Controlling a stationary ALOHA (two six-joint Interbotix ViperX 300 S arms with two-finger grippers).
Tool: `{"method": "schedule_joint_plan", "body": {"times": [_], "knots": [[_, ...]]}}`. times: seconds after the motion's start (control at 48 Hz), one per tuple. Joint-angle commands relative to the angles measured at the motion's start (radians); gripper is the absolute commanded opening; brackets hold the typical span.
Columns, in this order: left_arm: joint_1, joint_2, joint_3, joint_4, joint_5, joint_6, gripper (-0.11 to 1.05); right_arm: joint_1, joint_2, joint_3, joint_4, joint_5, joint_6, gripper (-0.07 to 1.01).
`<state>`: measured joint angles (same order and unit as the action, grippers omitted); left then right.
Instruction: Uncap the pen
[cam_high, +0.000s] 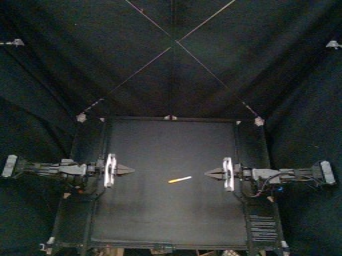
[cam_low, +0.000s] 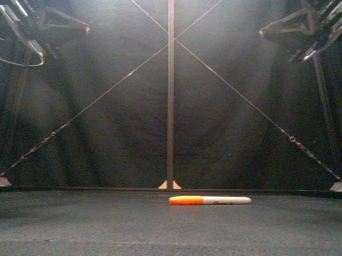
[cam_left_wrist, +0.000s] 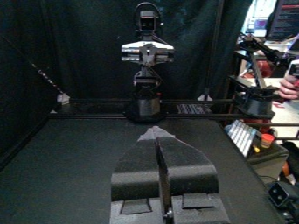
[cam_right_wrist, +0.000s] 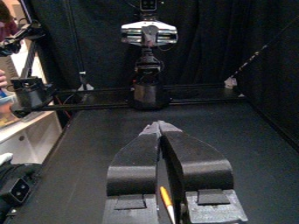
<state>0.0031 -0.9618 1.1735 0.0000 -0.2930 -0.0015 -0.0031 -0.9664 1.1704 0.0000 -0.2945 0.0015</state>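
Orange-and-white pen flat on table, lettering seemingly illegible; left hand and right hand far apart.

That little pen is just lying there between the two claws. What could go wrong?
The pen lies flat on the table, so a claw might nudge or roll it instead of gripping. The left claw and right claw are shut and apart from it; a grip straddling the orange cap and body could hold the cap on.
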Motion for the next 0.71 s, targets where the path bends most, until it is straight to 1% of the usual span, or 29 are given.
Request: {"method": "schedule_joint_plan", "body": {"times": [0.021,0.083,0.104,0.188,0.25,0.271,0.354,0.396,0.417,0.458,0.521,0.646,0.708], "knots": [[0.018,0.055,0.0,-0.002,-0.028,0.0061,-0.02,-0.008,0.048,0.009,-0.003,0.0,-0.003,-0.02],[0.02,0.095,0.002,-0.002,-0.032,0.0061,0.04,-0.023,0.089,0.018,-0.003,-0.002,0.0,0.01],[0.02,0.107,0.002,-0.002,-0.035,0.0046,0.05,-0.029,0.106,0.02,-0.003,-0.002,0.005,0.02],[0.02,0.16,0.002,-0.002,-0.048,0.0046,0.1,-0.052,0.189,0.023,0.002,0.0,0.008,0.04],[0.02,0.206,0.0,0.0,-0.061,0.0046,0.13,-0.064,0.258,0.02,-0.002,-0.002,0.008,0.04],[0.02,0.221,0.0,0.0,-0.066,0.0061,0.14,-0.071,0.284,0.018,-0.003,-0.002,0.008,0.04],[0.02,0.279,-0.002,0.002,-0.095,0.0061,0.19,-0.092,0.388,0.008,-0.003,-0.002,0.006,0.05],[0.02,0.302,-0.002,0.002,-0.107,0.0077,0.21,-0.097,0.436,0.002,-0.003,0.0,0.006,0.06],[0.021,0.311,-0.002,0.002,-0.114,0.0077,0.23,-0.098,0.459,-0.003,-0.003,0.0,0.005,0.08],[0.023,0.333,-0.002,0.003,-0.124,0.0077,0.26,-0.101,0.503,-0.012,-0.003,0.0,-0.009,0.1],[0.025,0.357,0.0,0.006,-0.133,0.0092,0.31,-0.104,0.572,-0.032,-0.006,0.0,-0.012,0.17],[0.028,0.399,-0.003,0.015,-0.141,0.0092,0.42,-0.106,0.716,-0.094,-0.026,0.005,-0.009,0.39],[0.028,0.411,-0.005,0.014,-0.141,0.0092,0.48,-0.107,0.775,-0.126,-0.037,0.008,-0.009,0.51]]}}
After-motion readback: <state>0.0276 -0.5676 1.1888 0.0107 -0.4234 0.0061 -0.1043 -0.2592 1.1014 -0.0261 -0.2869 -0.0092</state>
